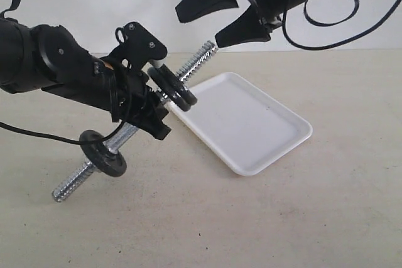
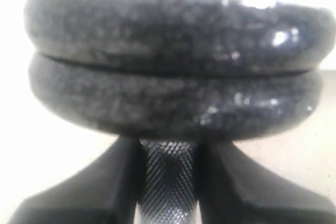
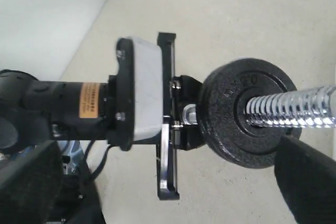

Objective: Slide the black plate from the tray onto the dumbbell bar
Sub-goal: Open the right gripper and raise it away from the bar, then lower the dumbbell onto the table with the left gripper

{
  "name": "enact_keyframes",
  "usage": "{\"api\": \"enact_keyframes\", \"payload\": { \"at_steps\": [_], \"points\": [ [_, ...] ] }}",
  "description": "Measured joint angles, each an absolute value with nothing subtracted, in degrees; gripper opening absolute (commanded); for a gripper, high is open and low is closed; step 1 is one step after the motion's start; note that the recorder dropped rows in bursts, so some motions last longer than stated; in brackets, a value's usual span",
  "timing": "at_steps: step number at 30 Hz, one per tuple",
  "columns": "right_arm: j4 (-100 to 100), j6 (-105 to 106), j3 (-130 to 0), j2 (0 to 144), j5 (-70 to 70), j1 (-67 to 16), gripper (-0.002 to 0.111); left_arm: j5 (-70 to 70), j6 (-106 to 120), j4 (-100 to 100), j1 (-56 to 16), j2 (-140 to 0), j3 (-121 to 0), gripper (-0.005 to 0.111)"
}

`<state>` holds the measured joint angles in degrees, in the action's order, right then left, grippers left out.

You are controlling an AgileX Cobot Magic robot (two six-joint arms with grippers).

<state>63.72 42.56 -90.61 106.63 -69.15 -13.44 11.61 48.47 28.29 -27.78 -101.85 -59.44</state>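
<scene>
My left gripper (image 1: 147,111) is shut on the knurled middle of the dumbbell bar (image 1: 200,56) and holds it tilted above the table. Two thick black discs (image 1: 173,86) sit side by side on the bar just past the left fingers (image 2: 100,182). In the right wrist view the outer one, the black plate (image 3: 226,124), shows its recessed ring around the threaded bar end (image 3: 289,111). The white tray (image 1: 251,123) lies under the bar's upper end with no disc on it. My right gripper (image 1: 200,28) hangs open just above the bar's tip, holding nothing.
Another black disc (image 1: 103,153) sits on the bar's lower end, near the threaded tip (image 1: 66,187) close to the table. The left arm's cable (image 1: 38,135) trails over the beige tabletop. A pale wall stands behind.
</scene>
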Motion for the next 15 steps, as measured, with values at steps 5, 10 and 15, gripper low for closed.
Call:
{"api": "enact_keyframes", "payload": {
  "at_steps": [5, 10, 15],
  "points": [
    [64.3, 42.6, -90.6, 106.3, -69.4, -11.1, 0.105, 18.1, 48.5, 27.8, -27.3, -102.8, -58.9, 0.004],
    [64.2, 42.7, -90.6, 106.3, -69.5, -9.2, 0.105, 26.2, 48.0, 27.7, -26.4, -102.8, -58.9, 0.004],
    [63.9, 43.2, -90.6, 106.3, -69.5, -8.9, 0.105, 27.5, 47.3, 28.3, -23.7, -102.5, -58.9, 0.004]
  ]
}}
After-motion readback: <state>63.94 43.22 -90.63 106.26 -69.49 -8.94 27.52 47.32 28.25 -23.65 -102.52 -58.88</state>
